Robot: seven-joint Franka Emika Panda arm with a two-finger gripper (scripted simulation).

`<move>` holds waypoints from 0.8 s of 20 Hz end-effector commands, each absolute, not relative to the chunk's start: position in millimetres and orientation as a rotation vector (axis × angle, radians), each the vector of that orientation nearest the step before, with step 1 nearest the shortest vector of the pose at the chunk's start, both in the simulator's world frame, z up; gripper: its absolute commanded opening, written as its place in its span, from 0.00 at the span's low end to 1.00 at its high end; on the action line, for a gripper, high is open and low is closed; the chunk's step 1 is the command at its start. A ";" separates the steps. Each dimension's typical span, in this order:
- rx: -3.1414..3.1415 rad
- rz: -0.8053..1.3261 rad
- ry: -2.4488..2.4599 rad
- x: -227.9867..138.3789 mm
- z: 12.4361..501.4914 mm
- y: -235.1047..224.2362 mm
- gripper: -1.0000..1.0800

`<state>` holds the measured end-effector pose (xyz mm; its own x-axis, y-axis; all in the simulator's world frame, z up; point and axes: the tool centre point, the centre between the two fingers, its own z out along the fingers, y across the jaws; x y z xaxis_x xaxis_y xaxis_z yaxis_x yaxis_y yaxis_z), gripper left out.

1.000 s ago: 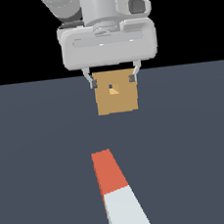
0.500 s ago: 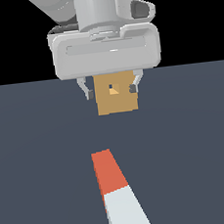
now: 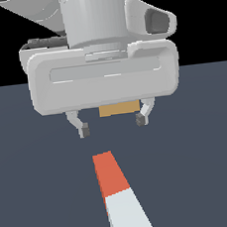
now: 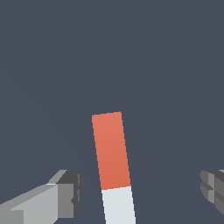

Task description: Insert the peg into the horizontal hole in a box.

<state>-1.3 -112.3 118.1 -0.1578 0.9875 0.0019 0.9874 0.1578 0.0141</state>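
item: gripper (image 3: 112, 125), jaws apart, empty, above floor. peg (image 3: 120, 196) flat ahead, orange end toward box (image 3: 118, 108). you: centre fingers (image 4: 65, 194) astride peg, descend square, then clamp.

Peg (image 3: 120, 194) flat, box (image 3: 118, 108) mostly hidden

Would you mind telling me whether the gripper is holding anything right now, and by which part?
Nothing is held. The gripper is open and empty above the peg, which lies untouched on the floor.
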 end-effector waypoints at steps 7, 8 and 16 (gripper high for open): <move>1.933 0.007 2.474 0.9 86.6 -177.9 0.96; 1.924 0.006 2.481 1.6 83.9 -183.7 0.96; 1.877 0.001 2.519 6.7 70.2 -212.5 0.96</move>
